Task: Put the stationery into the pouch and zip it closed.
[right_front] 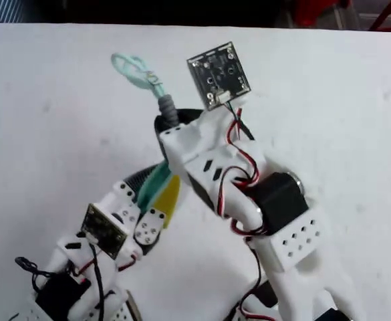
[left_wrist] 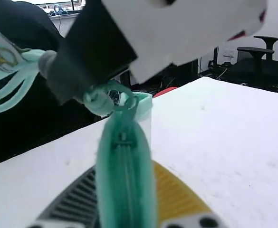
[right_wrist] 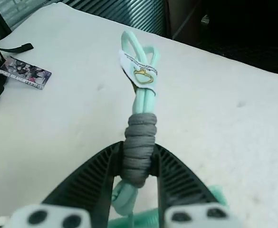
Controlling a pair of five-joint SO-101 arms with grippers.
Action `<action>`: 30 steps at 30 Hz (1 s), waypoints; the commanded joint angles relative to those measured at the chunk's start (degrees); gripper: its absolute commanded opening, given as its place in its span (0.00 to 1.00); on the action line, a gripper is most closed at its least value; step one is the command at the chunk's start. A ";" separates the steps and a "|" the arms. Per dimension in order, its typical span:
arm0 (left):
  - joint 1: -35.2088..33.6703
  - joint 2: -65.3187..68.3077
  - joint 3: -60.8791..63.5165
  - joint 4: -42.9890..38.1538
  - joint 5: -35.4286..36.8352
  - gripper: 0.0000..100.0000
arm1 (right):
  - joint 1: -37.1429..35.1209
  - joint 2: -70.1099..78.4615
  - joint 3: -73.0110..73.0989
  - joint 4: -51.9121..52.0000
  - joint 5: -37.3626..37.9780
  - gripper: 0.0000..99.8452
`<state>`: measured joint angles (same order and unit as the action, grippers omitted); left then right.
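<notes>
Nearest us, the right gripper (right_wrist: 137, 151) has its two black ribbed fingers (right_wrist: 89, 183) pressed against the grey knot (right_wrist: 139, 137) on the pouch's mint-green cord (right_wrist: 142, 102), parted just by the knot's width. We see a small paper tag (right_wrist: 138, 69) on the cord's loop, bearing a gold ring-shaped emblem; its print is too small to read. A printed card (right_wrist: 23, 76) lies on the white table (right_front: 329, 100), well apart from the cord, and we cannot make out its lettering. At the near left, the left gripper (left_wrist: 124, 166) holds the pouch (left_wrist: 127, 194) by its teal zip edge, with a dark finger (left_wrist: 74, 204) and a yellow finger (left_wrist: 177, 194) closed on it. The pouch sits mid-table between the two grippers, its long axis running near to far and leaning slightly right; the cord points on to the far left.
</notes>
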<state>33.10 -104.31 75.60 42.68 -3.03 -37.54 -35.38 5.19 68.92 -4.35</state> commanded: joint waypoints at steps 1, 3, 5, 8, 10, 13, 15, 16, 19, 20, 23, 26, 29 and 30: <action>-3.74 -0.57 -0.35 -2.02 0.70 0.02 | 0.40 -1.27 0.26 -2.59 0.26 0.02; -5.32 -0.57 0.35 -2.02 0.79 0.02 | 0.31 -1.36 0.09 -2.68 0.18 0.02; -5.58 -0.57 1.14 -1.93 0.53 0.03 | 0.31 -1.36 0.09 -2.68 0.18 0.02; -5.23 -0.57 -0.09 4.13 0.79 0.11 | 0.31 -1.36 0.09 -2.68 0.18 0.02; -5.23 -0.57 -1.67 8.35 1.05 0.19 | 0.31 -1.36 0.09 -2.77 0.18 0.02; -5.76 -0.57 -3.78 11.69 2.37 0.19 | 0.31 -1.36 0.09 -3.30 0.09 0.02; -5.67 -0.57 -4.04 12.22 2.46 0.19 | 0.31 -1.36 0.09 -3.91 0.09 0.02; -5.58 -0.57 -4.04 12.22 2.46 0.19 | 0.31 -1.36 0.09 -3.91 0.09 0.02; -5.32 -0.57 -3.96 12.48 2.46 0.19 | 0.31 -1.36 0.09 -3.91 0.09 0.02; -5.49 -0.57 -3.96 12.48 2.46 0.19 | 0.31 -1.36 0.09 -3.91 0.09 0.02; -5.76 -0.57 -3.60 12.57 0.53 0.19 | 0.40 -1.36 0.09 -3.82 0.09 0.02; -5.23 -0.57 -1.67 12.40 -3.52 0.19 | 0.66 -1.36 0.09 -3.82 0.62 0.02; -5.23 -0.57 -0.97 12.13 -4.22 0.19 | 0.66 -1.36 0.09 -3.91 0.62 0.02; -5.23 -0.57 -0.88 12.13 -4.22 0.19 | 0.48 -1.36 0.09 -3.91 0.62 0.02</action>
<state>27.74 -104.92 74.81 54.81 -5.93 -37.54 -35.38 5.54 66.55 -4.35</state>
